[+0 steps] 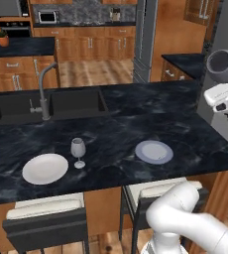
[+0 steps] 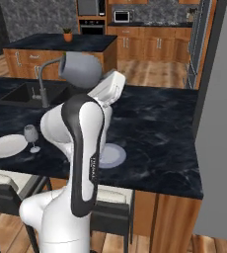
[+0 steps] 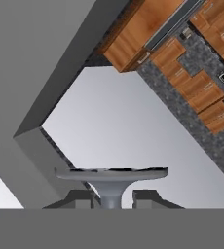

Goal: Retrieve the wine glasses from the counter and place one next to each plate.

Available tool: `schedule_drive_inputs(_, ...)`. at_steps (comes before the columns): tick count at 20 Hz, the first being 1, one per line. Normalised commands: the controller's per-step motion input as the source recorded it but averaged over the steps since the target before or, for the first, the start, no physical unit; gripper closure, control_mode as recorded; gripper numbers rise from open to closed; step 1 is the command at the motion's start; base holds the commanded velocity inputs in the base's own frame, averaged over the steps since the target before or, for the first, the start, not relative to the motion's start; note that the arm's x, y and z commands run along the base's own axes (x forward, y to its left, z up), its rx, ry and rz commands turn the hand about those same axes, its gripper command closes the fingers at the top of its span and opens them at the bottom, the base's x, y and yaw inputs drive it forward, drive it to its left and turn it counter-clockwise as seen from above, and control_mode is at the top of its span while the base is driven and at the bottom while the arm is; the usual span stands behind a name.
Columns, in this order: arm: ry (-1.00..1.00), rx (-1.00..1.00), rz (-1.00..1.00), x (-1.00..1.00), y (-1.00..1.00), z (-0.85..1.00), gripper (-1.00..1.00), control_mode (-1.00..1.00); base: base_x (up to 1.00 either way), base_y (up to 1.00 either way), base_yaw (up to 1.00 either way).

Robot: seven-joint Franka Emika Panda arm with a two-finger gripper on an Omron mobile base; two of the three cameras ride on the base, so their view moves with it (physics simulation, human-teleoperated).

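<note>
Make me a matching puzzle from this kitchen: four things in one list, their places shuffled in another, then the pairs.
1 white plate
2 bluish plate
3 standing wine glass
4 second wine glass

A stem between the fingers
B upright beside the white plate
C on the counter, a glass next to it
D on the counter, no glass near it

Pairs: 1-C, 2-D, 3-B, 4-A

There is one bit of lettering, a small dark vertical mark running down the white arm [image 2: 92,165] in the right base view (too small and blurred for me to make out any letters). Nothing else in this kitchen carries a word, label, brand or number I can read.
</note>
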Motion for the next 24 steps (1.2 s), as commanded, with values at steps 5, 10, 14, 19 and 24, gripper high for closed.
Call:
schedule_drive_inputs(5,-0.08,-0.02,0.00,1.00,0.01,0.00,1.00,-1.00,0.00,0.00,0.00)
schedule_drive_inputs(10,-0.11,-0.03,-0.01,1.00,0.00,0.09,1.00,-1.00,0.00,0.00,0.00)
schedule_drive_inputs(14,-0.06,-0.04,-0.02,0.97,0.26,0.40,1.00,-1.00,0.00,0.00,0.00)
schedule_drive_inputs(19,0.00,0.02,0.01,0.77,0.44,0.22,1.00,-1.00,0.00,0.00,0.00)
schedule_drive_inputs(24,0.13,0.22,0.06,0.34,0.14,0.13,1.00,-1.00,0.00,0.00,0.00)
